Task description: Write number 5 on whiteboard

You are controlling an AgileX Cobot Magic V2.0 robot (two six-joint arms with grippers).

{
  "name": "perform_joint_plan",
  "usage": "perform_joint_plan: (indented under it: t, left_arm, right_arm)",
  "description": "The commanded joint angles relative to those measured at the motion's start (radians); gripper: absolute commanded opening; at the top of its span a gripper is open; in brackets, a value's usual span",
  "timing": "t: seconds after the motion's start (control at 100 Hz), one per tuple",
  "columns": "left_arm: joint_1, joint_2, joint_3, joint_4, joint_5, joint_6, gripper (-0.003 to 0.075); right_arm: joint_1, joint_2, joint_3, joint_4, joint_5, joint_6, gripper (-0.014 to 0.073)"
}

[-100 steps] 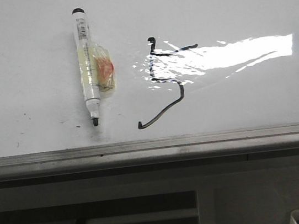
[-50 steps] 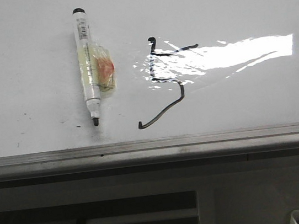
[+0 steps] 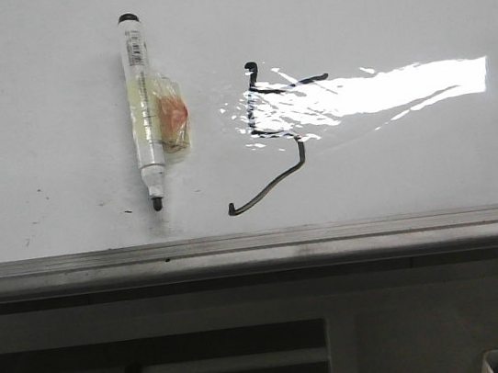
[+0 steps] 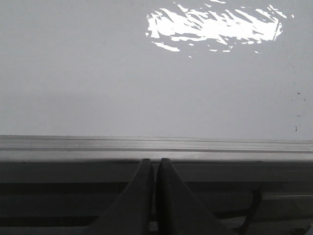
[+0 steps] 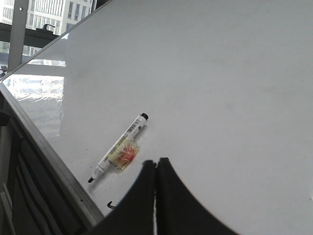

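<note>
Nothing has moved since 1 second ago: the marker (image 3: 144,114) lies uncapped on the whiteboard (image 3: 390,0), beside the number 5 (image 3: 271,134). Both my left pincer (image 4: 155,169) and right pincer (image 5: 156,169) are together, empty. Writing looks done.

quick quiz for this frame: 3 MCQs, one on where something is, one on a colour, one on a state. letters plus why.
1. Where does the marker pen lie relative to the number 5 in the front view?
A. left of it
B. right of it
C. across it

2. What colour is the drawn line?
A. red
B. black
C. blue

3. How are the two pincers?
A. both shut, empty
B. both open
C. left holds the pen

Answers:
1 A, the pen lies apart, to the left on the whiteboard.
2 B, the stroke is thin and black.
3 A, left pincer and right pincer show fingers together, holding nothing.
</note>
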Motion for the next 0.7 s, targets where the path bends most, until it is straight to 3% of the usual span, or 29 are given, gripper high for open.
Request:
perform_joint_plan:
  t: [0.0,0.23,0.4,0.51,0.6,0.69]
  left_arm:
    - [0.004,-0.027,0.024,-0.011,-0.044,-0.010,-0.0020]
    - [0.004,-0.027,0.024,-0.011,-0.044,-0.010,-0.0020]
    - [0.004,-0.027,0.024,-0.011,-0.044,-0.010,-0.0020]
    - [0.004,-0.027,0.024,-0.011,-0.044,-0.010,-0.0020]
    - [0.004,-0.027,0.024,-0.011,-0.044,-0.010,-0.0020]
    - [0.004,-0.027,0.024,-0.011,-0.044,-0.010,-0.0020]
  right_arm:
    - [-0.002,0.009,-0.029,-0.010,-0.050,-0.009,-0.0063]
    - [-0.002,0.009,-0.029,-0.007,-0.052,-0.009,-0.0063]
    - [-0.006,0.009,0.012,0.097,-0.104,-0.009,-0.0063]
    - [-0.057,0.027,0.048,0.098,-0.142,-0.007,-0.0063]
    - [-0.155,0.063,0.068,-0.036,-0.149,0.067,-0.0063]
    - [-0.273,0.085,0.087,-0.307,-0.118,0.336,-0.0063]
